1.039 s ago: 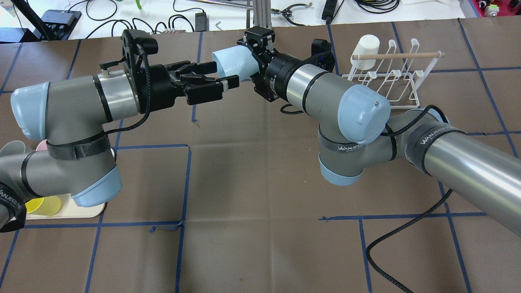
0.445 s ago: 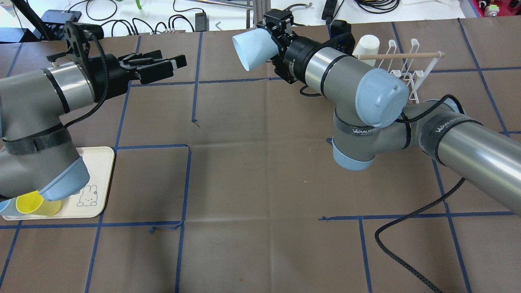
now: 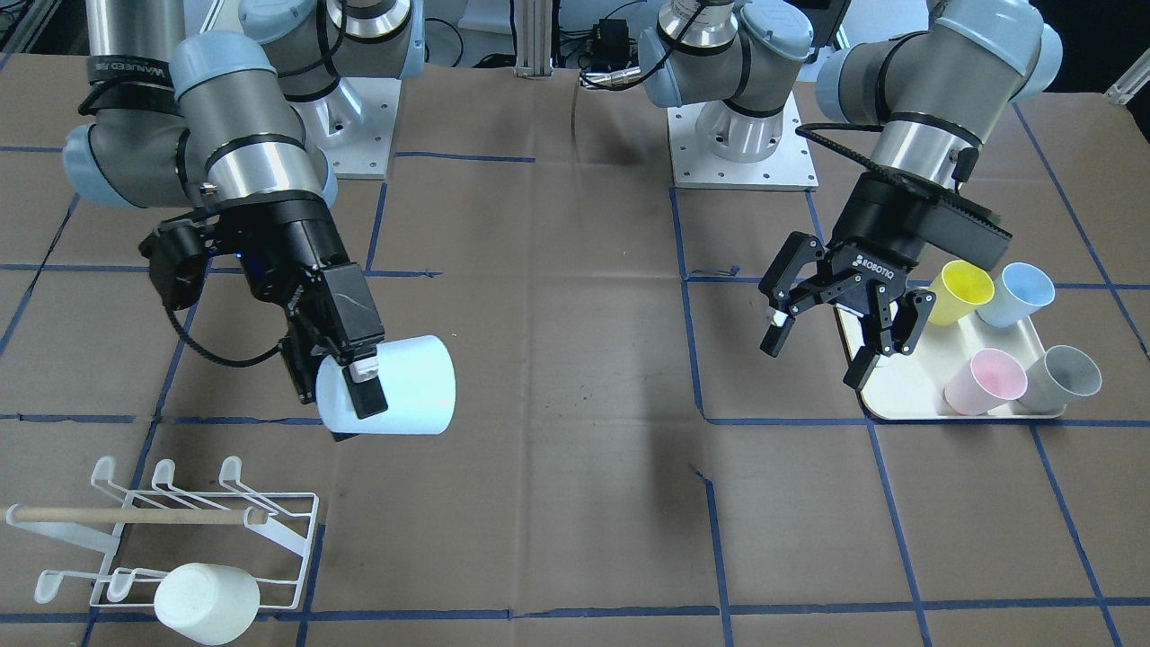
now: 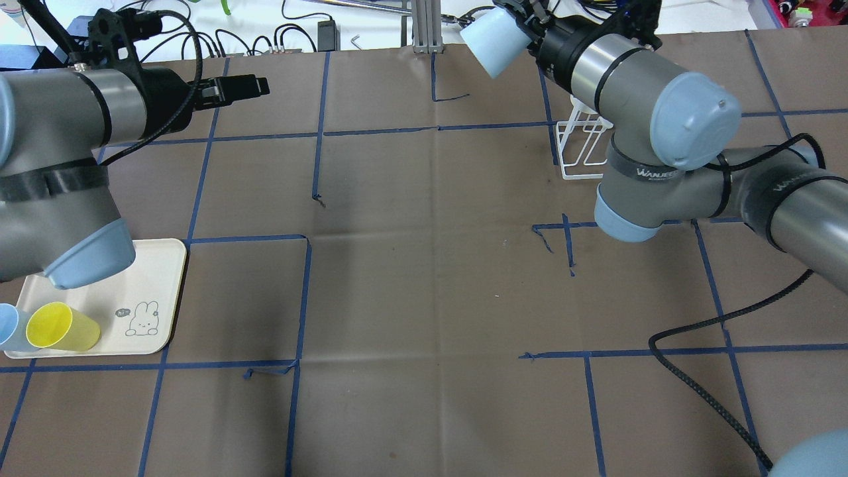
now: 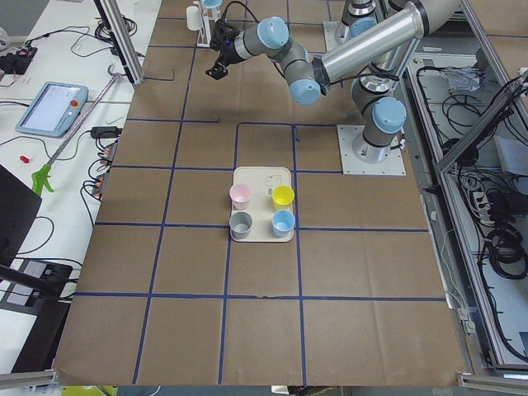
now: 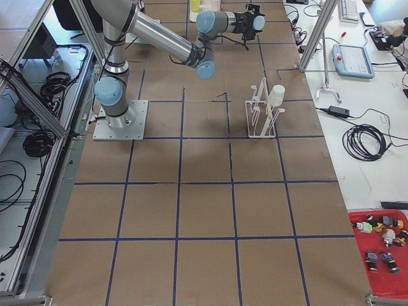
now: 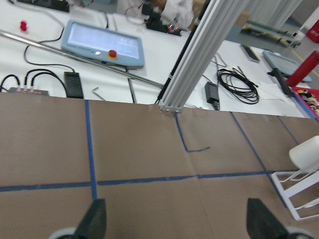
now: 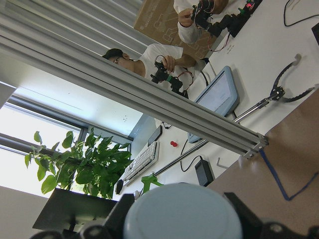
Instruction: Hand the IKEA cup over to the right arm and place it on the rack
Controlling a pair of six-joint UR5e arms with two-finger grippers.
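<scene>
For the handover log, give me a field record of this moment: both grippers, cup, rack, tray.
right gripper: shut on pale blue cup, held sideways off the table
left gripper: open, empty, raised
rack: holds one white cup
tray: yellow cup, blue cup, pink cup, grey cup
stage: cup in right gripper, not yet on rack

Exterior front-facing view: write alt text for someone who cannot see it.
The right claw holds a pale blue cup sideways, near a white wire rack carrying a white cup. The left claw hangs open by a tray of four cups.
</scene>
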